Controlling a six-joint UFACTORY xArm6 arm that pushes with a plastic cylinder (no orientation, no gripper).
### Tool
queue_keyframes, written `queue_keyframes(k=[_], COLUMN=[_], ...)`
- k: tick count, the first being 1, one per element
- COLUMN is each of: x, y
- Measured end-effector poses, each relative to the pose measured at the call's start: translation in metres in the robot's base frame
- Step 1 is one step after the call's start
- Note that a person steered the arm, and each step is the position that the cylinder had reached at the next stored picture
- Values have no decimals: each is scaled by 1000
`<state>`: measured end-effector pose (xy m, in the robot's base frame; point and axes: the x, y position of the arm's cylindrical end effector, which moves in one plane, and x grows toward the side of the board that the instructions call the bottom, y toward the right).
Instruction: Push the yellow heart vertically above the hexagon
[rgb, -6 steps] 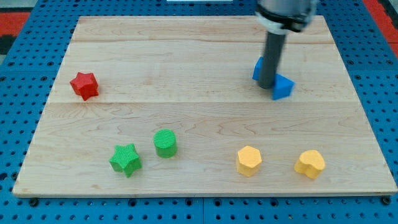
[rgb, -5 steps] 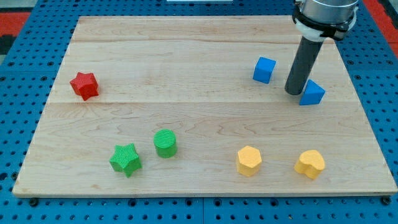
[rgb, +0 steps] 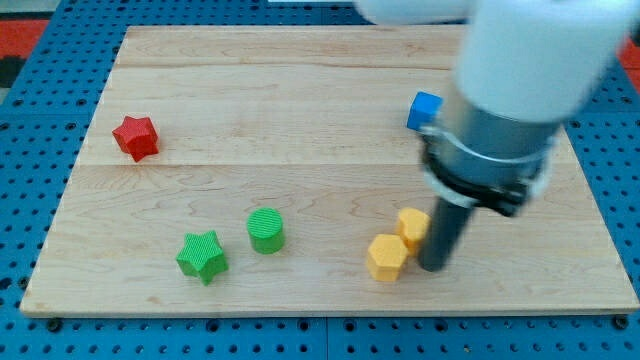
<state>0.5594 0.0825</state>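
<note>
The rod's tip (rgb: 433, 267) (no jaws to open or close) touches the small yellow heart block (rgb: 412, 227) from its 4 o'clock; heart touches yellow hexagon block (rgb: 386, 258) at 1 o'clock, not 12.

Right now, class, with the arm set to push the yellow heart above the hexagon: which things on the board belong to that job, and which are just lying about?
Belong to the job:
yellow heart
yellow hexagon
my tip, just right of both

Just lying about:
blue cube
red star
green star
green cylinder
</note>
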Motion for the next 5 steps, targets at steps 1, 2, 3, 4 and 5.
queue_keyframes(k=[1,2,3,4,5], x=[-46,-39,-23,-74,-108], y=[-42,-14,25,-8,-20])
